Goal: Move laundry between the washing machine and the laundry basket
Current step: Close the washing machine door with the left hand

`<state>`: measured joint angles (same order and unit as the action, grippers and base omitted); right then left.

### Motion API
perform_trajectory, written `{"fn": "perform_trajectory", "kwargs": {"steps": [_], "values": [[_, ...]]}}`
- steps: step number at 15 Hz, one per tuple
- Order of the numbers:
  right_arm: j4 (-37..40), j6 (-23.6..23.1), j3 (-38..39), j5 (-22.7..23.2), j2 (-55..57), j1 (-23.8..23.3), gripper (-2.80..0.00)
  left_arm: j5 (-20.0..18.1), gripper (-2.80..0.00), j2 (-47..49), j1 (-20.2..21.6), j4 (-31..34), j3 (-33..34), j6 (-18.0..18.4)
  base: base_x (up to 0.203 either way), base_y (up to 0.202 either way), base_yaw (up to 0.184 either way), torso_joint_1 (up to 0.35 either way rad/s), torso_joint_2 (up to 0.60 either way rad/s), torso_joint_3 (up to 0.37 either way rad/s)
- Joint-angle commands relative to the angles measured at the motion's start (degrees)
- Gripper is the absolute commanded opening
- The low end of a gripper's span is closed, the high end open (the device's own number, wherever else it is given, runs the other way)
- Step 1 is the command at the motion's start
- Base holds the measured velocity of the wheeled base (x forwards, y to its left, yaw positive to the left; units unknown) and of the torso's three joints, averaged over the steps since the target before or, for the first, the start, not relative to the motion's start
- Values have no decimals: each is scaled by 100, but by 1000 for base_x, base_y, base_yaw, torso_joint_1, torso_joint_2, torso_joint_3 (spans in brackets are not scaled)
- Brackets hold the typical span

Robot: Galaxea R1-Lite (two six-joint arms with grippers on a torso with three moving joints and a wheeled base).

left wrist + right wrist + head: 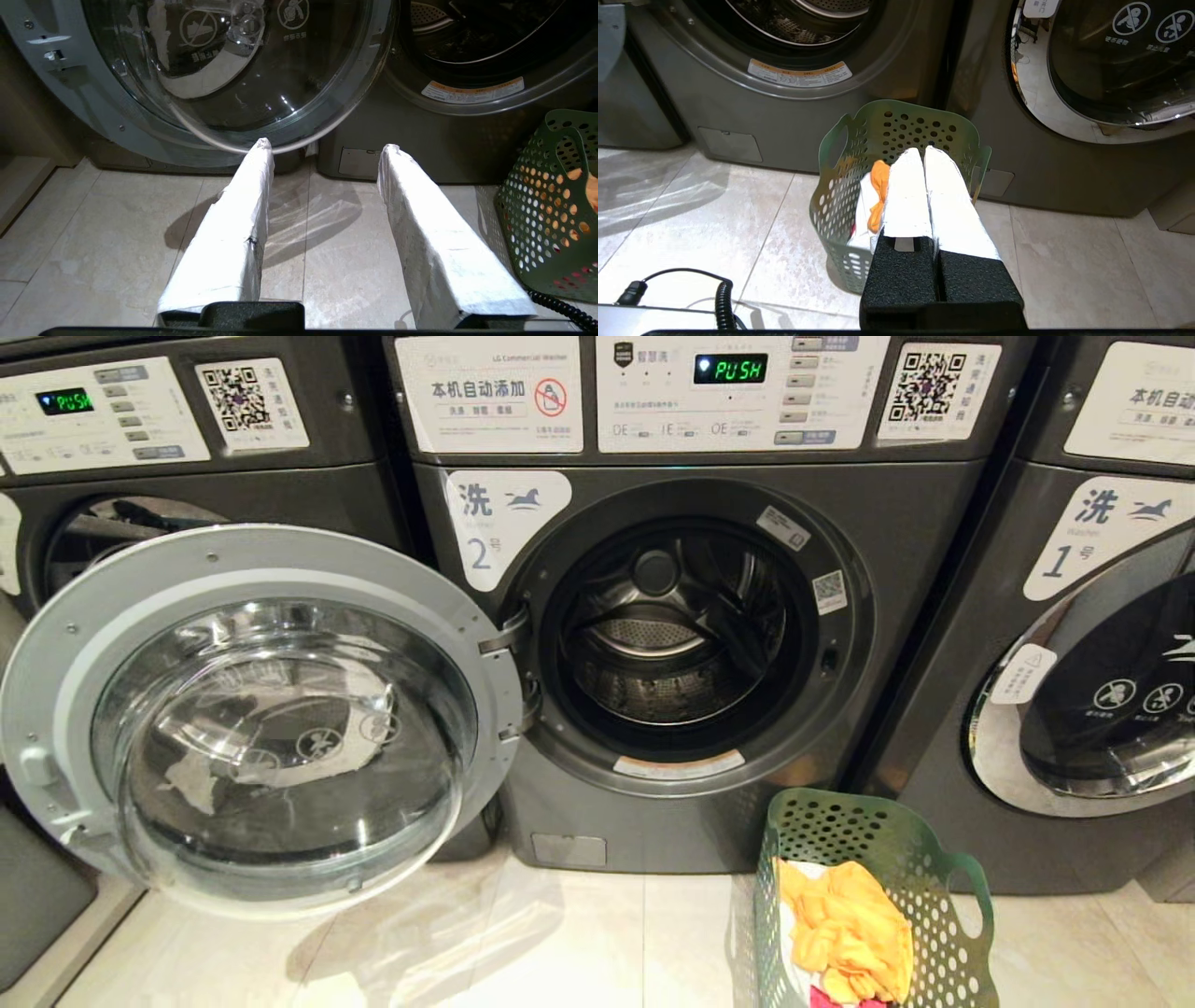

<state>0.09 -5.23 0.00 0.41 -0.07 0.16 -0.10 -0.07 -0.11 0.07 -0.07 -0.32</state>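
The washing machine (691,616) stands door-open, drum empty. Just right of its front sits the laundry basket (943,933), holding the laundry (850,933) (orange-yellow uppermost). Left pincer (327,154) gapes, holding nothing; right pincer (923,156), over the basket, is closed and empty.

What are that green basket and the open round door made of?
The basket looks like matte moulded plastic: thin walls punched with round holes. The door seems to be a clear glass or plastic bowl, glossy with reflections, in a pale grey ring, likely painted metal or plastic.
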Motion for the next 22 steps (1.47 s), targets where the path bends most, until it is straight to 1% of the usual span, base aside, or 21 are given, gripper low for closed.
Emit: {"fn": "perform_trajectory", "kwargs": {"steps": [1,6,14,15,16,18,19,20,21,22], "values": [[0,-4,0,2,7,2,-280,1,-280,7,2,1,-1,-3,-194,0,1,2,2,-2],[-9,-13,0,11,7,2,-280,1,-280,7,2,-5,3,-3,-158,0,-5,2,0,0],[-9,4,0,2,7,2,-280,1,-280,7,2,-16,-11,29,0,0,0,0,0,0],[-9,13,0,2,7,2,-280,6,-280,36,2,10,-200,4,0,0,0,0,0,0],[-9,54,0,2,7,2,-280,19,-280,223,2,53,-595,-7,0,0,0,0,0,0],[-15,75,0,2,7,2,-280,116,-280,1133,0,76,-1558,-22,0,0,0,0,0,0],[-17,75,0,11,7,2,-280,217,-280,1889,-1,81,-2338,-49,0,0,0,0,0,0],[-9,75,0,2,7,2,-280,332,-280,2765,0,91,-3310,-89,0,0,0,0,0,0],[-9,75,0,-6,7,2,-280,446,-280,3638,2,112,-4444,-141,0,0,0,0,0,0],[-9,75,0,-6,7,2,-280,551,-280,4702,20,138,-5726,-202,0,0,0,0,0,0]]}}
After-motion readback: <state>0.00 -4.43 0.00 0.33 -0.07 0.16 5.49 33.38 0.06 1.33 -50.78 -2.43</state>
